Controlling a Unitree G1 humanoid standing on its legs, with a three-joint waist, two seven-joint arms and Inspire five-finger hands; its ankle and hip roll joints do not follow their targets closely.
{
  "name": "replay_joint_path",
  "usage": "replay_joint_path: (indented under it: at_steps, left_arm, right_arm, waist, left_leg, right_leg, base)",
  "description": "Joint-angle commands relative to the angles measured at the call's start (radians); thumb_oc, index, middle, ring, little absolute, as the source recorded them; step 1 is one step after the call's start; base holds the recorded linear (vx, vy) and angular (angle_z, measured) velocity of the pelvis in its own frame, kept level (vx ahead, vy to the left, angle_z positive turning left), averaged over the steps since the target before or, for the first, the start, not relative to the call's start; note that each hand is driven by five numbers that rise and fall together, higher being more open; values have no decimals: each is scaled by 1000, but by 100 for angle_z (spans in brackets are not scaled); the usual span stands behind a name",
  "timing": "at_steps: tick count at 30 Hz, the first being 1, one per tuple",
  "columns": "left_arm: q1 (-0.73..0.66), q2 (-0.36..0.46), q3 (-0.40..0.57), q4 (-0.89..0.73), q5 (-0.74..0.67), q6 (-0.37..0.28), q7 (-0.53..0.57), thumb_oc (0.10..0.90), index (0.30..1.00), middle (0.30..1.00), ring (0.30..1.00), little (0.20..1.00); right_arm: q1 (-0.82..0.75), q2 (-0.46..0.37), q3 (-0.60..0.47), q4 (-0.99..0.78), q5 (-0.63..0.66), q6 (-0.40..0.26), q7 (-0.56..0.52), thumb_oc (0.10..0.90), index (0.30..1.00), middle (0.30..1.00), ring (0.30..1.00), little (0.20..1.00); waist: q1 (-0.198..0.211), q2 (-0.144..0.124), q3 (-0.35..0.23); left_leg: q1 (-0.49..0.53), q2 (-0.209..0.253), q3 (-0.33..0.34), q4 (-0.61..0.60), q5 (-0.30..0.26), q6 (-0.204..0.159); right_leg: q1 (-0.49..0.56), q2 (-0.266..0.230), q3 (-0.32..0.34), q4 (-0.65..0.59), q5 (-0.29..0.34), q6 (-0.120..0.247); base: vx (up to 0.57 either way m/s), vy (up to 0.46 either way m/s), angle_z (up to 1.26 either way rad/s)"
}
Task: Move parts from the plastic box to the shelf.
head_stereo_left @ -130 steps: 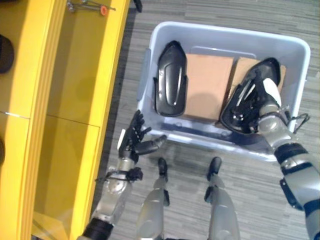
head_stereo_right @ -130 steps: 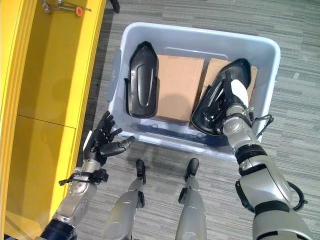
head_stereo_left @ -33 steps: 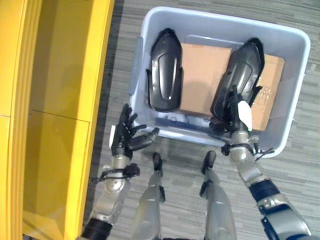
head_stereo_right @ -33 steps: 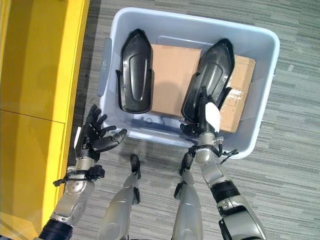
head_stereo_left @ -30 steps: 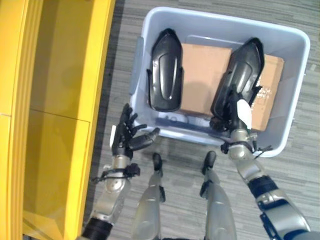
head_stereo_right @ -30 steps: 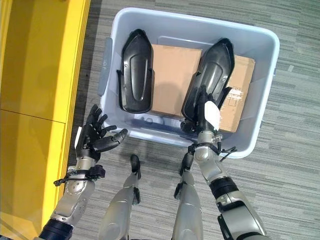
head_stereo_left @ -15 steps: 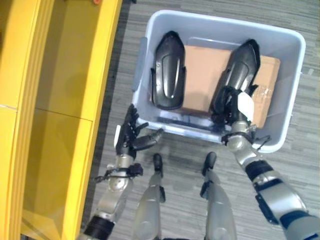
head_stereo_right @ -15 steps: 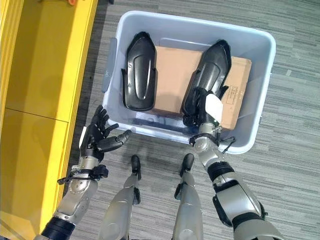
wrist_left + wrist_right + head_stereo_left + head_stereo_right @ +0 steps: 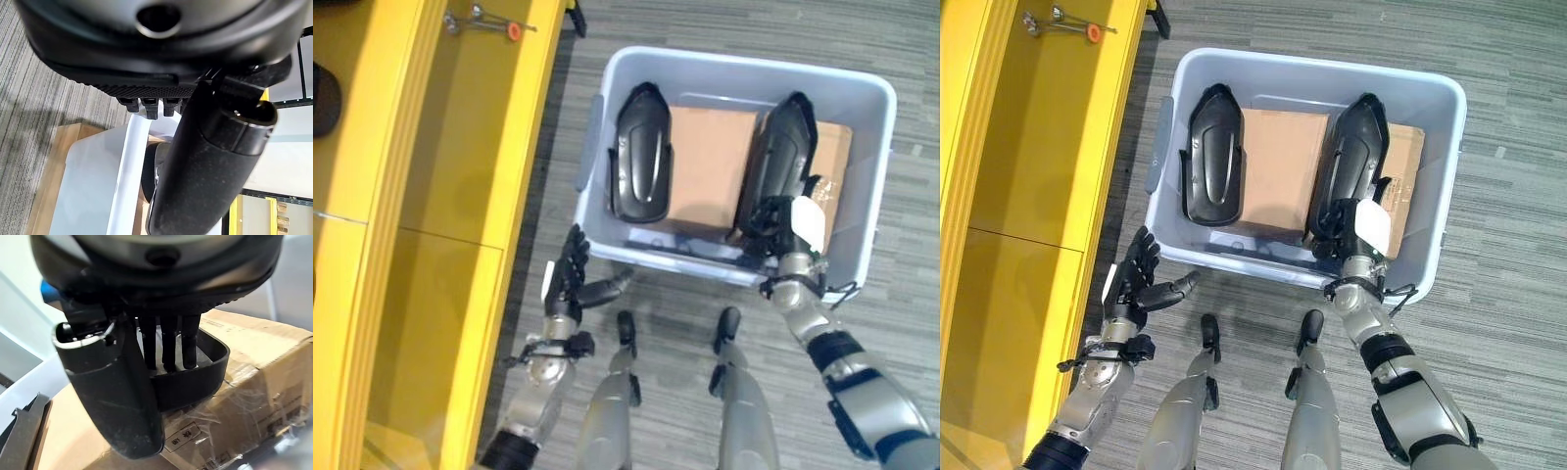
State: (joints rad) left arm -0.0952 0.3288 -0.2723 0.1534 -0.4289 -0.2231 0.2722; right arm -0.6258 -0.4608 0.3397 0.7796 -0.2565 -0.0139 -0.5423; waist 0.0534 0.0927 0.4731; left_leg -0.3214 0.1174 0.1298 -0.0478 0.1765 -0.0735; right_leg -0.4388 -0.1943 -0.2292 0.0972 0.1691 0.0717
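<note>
A pale blue plastic box (image 9: 1452, 176) stands on the floor and holds two long black moulded parts. The left part (image 9: 1211, 166) lies untouched along the box's left side. The right part (image 9: 1356, 147) rests on cardboard. My right hand (image 9: 1356, 230) is shut on its near end. In the right wrist view the fingers (image 9: 168, 342) reach inside the part's rim (image 9: 200, 367) and the thumb (image 9: 117, 396) presses outside. My left hand (image 9: 1136, 279) hangs open outside the box's near left corner, holding nothing.
A yellow shelf (image 9: 1038, 147) runs along the left, with a small metal tool with an orange tip (image 9: 1092, 32) at its far end. Two cardboard boxes (image 9: 1278, 176) lie under the parts. Grey carpet lies around the plastic box.
The right part has swung from a slant to lie straight along the box, and my right hand now holds its near end. The view has hardly shifted. The left hand stays open.
</note>
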Motion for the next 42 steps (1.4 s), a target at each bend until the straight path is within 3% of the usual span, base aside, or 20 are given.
replay_joint_path:
  at_steps: [1,13,27,42]
  left_arm:
    - [5,28,23,-65,-19,-52,7,900,1000,1000,1000,1000]
    - [45,37,52,-51,-9,-39,-17,900,1000,1000,1000,1000]
    - [121,42,102,-62,21,-13,-73,900,1000,1000,1000,1000]
    - [188,20,150,-47,62,3,-109,900,1000,1000,1000,1000]
  right_arm:
    - [64,53,24,0,-14,11,118,400,300,300,300,300]
    - [240,-15,-72,-225,-71,1,135,400,300,300,300,300]
    - [415,-88,-291,-676,-129,-68,135,400,300,300,300,300]
    - [566,-82,-418,-922,-179,-133,152,400,300,300,300,300]
  waist:
    - [14,-47,3]
    - [-14,-68,-65]
    - [-49,-91,-197]
    - [-79,-98,-336]
  left_leg:
    - [77,-29,-4,25,-101,0]
    - [160,-24,6,7,-111,1]
    - [287,-9,36,-15,-136,2]
    - [372,6,63,-39,-145,-2]
  right_leg:
    - [45,-49,-4,16,-12,77]
    - [123,-44,3,-10,-13,83]
    - [229,-35,24,-42,-30,93]
    - [317,-1,39,-103,-32,97]
  base:
    - [43,-14,0]
    - [23,-4,-2]
    - [47,-9,-6]
    - [34,-13,-3]
